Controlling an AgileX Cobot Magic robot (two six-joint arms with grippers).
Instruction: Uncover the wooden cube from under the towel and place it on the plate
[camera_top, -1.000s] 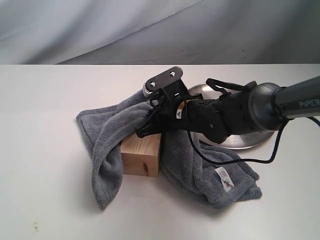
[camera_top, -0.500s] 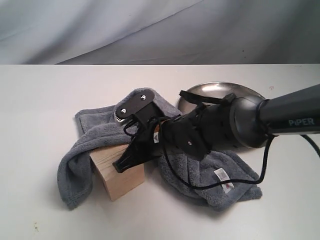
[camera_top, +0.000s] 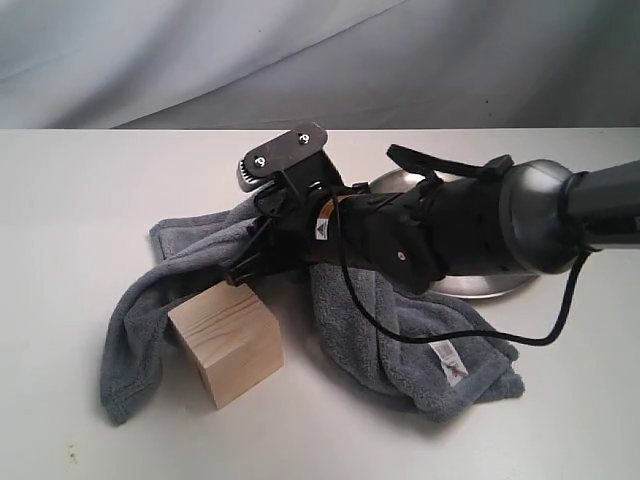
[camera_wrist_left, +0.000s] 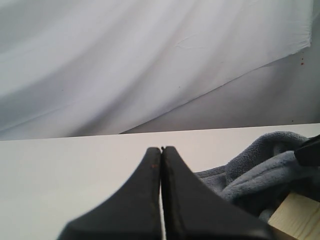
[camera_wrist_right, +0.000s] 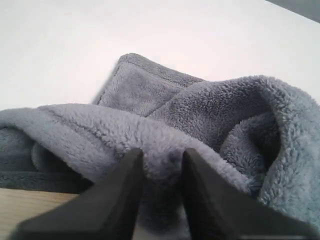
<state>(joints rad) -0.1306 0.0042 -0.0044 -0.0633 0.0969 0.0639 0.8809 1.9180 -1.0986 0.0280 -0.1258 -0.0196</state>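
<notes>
Exterior view had the wooden cube (camera_top: 225, 342) out in the open on the worktop (camera_top: 90, 200), sitting skewed, with the towel (camera_top: 400, 340) wrapped round its left side and behind it, touching! Right gripper (camera_top: 247, 268) hung just above the cube's far corner, jaws opening at a fold of fleece (the right wrist view showed that fold filling the gap). Left gripper (camera_wrist_left: 161, 148) sat off to the side, jaws together on nothing. The danger, as I judged it: any tug on that fold could drag the strip against the cube and shove or tip it, and the cube's turned faces could let a grasp slide off a corner. Between cube and plate (camera_top: 490, 290) lay the heaped towel with its white label (camera_top: 447, 358), and the arm's slack cable (camera_top: 370, 320) trailed over it, ready to snag
</notes>
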